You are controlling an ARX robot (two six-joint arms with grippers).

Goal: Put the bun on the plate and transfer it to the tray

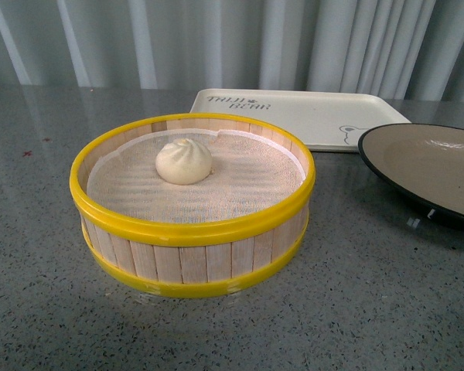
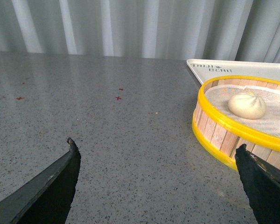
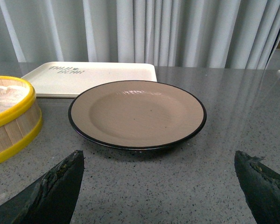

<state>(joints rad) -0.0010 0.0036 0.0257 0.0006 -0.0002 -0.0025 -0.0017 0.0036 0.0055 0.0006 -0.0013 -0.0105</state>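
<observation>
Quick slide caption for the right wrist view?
Open right claw faces the plate; tray beyond it, steamer basket beside.

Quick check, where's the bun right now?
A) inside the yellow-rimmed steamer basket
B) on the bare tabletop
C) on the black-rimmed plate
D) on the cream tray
A: the bun sits on the white cloth liner inside the steamer basket, while the plate and the tray both hold nothing.
</observation>
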